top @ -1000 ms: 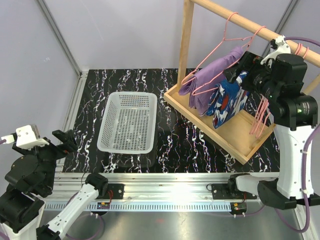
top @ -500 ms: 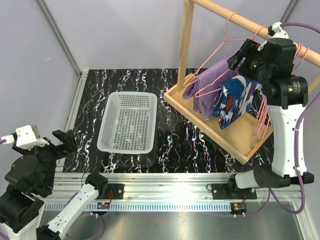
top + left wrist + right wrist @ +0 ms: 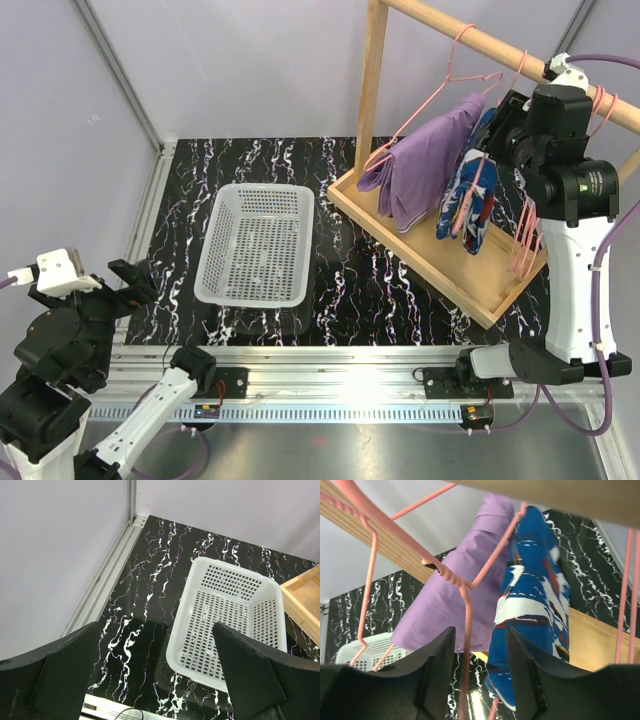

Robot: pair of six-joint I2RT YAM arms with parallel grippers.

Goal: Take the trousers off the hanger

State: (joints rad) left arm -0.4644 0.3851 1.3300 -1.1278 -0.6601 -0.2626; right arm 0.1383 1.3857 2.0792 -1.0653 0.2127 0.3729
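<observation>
**Top external view.** Purple trousers (image 3: pixel 420 165) and blue trousers (image 3: pixel 468 200) with white and red patches hang side by side under a wooden rail (image 3: pixel 470 40) at 2 o'clock, above a wooden tray (image 3: pixel 450 265). The right gripper (image 3: pixel 497 120) is raised to the blue pair's upper end. How its fingers stand cannot be told from here. A white basket (image 3: pixel 258 190) sits on the tabletop (image 3: pixel 370 290) at 9 o'clock of the rack. The left gripper (image 3: pixel 128 278) is parked at 8 o'clock, well apart from the clothes.

**Left wrist view.** The left gripper (image 3: pixel 156 645) is spread wide and holds nothing. The basket (image 3: pixel 234 569) lies ahead at 1 o'clock.

**Right wrist view.** The right gripper (image 3: pixel 480 645) has its fingers parted. A pink wire hanger (image 3: pixel 466 615) runs down through the gap and is not pinched. The purple pair (image 3: pixel 450 600) is at 11 o'clock and the blue pair (image 3: pixel 530 595) at 1 o'clock, both draped over hanger wire.

**Handling, as a judgement.** The cloth looks light, soft and limp, and likely to slide over smooth wire. The best hold is a bunched fold below the wire, never the wire itself. A tug could swing or unhook the hanger.
</observation>
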